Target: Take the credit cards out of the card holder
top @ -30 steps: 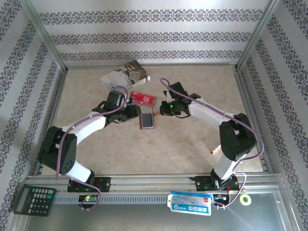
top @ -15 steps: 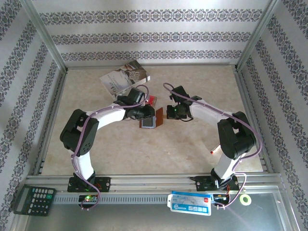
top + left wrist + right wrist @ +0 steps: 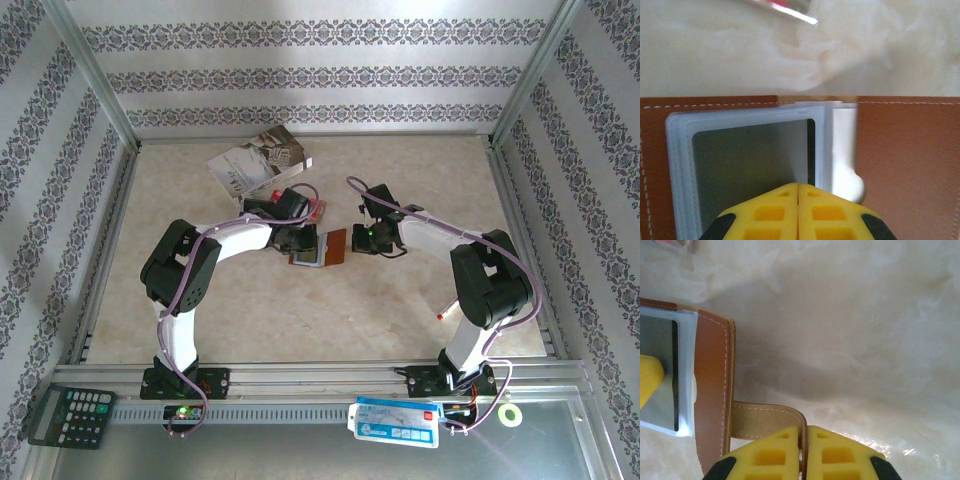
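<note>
The card holder point(image 3: 322, 248) lies open on the desk point(image 3: 400, 300), about in the middle, between the two arms. It is brown leather with pale stitching. Its clear window pocket point(image 3: 750, 165) faces up on the left half, and a plain leather flap makes the right half. A flat grey face shows behind the window, but I can't tell whether that is one of the cards.

The left jaws come down over the window pocket. Their yellow fingers point(image 3: 765, 210) are pressed together with only a hairline between them, and I see nothing pinched there. The right jaws are at the other side of the holder, closed tight on its little tan closing tab point(image 3: 765, 420). The strap curves off the leather edge and runs in between the yellow fingers point(image 3: 840, 455).

Just beyond the holder, close behind the left wrist, lies a flat red thing point(image 3: 314, 207), partly hidden by the arm. Further back towards the wall a white-grey booklet point(image 3: 255, 160) lies at an angle.

At the near edge, off the marble surface, a dark calculator point(image 3: 70, 415) sits at the left corner. A blue-and-white packet point(image 3: 397, 422) rests near the right arm's base.
</note>
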`<action>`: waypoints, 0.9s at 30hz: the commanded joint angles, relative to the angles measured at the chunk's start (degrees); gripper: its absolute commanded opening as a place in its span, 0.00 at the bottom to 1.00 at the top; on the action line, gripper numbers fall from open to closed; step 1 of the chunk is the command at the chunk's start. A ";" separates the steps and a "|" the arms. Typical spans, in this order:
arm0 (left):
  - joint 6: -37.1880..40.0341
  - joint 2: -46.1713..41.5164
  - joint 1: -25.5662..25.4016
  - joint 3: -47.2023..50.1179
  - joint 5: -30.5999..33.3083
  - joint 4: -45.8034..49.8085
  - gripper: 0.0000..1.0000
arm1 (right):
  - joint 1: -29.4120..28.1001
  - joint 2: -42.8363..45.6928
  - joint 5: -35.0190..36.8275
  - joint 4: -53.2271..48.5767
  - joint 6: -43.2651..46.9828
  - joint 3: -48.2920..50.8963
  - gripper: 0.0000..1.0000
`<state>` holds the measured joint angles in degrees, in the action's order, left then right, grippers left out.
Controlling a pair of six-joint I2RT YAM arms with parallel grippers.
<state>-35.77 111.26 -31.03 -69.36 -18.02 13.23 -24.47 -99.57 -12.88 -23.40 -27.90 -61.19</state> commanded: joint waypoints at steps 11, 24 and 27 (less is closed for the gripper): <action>-4.91 -6.04 -3.40 9.13 0.11 0.13 0.07 | 0.26 3.59 -1.68 -1.72 0.74 2.73 0.07; -3.12 -4.79 -3.61 1.08 -5.23 -3.31 0.20 | 0.36 0.97 -0.84 0.13 0.64 -0.85 0.08; -3.82 -2.26 -3.82 -0.33 -7.24 -4.76 0.20 | 0.46 1.82 -0.34 0.10 0.32 -0.10 0.11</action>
<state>-39.29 106.08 -34.09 -68.29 -22.59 9.89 -24.47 -98.63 -14.39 -23.33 -27.20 -61.08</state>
